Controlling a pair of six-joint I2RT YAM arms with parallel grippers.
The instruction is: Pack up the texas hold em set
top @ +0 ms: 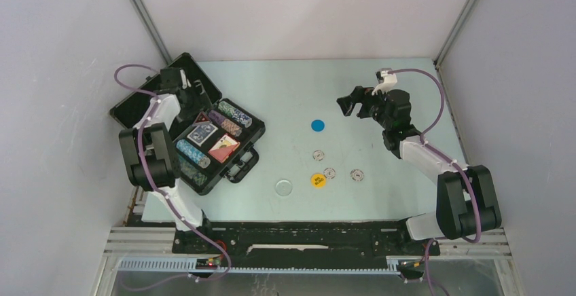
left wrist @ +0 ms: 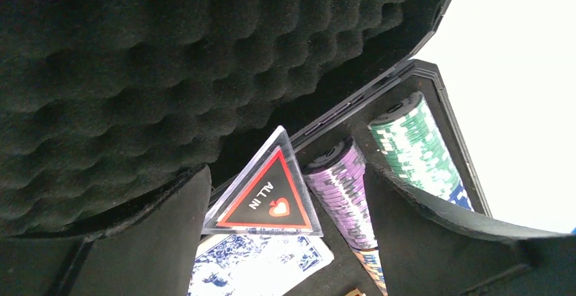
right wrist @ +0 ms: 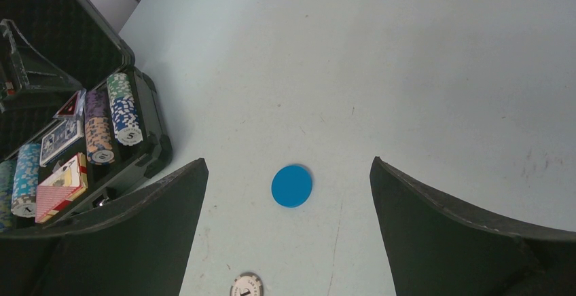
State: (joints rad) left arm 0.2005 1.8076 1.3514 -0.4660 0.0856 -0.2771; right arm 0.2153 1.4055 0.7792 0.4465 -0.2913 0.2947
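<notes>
The briefcase [top: 224,179] lies open at 9 o'clock on the desk [top: 285,92], the triangular marker [left wrist: 266,197] inside between the parted fingers of the left claw [left wrist: 285,174]; the right claw [right wrist: 289,162], also parted, hangs to the right of the blue disc [right wrist: 292,185], so flat it may skid from closing tips.

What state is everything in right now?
briefcase, open
chip rows, packed in case
card decks, packed in case
triangular marker, inside case
blue disc, loose on table
yellow disc, loose on table
clear disc, loose on table
white chips, three loose on table
left gripper, open
right gripper, open
</notes>
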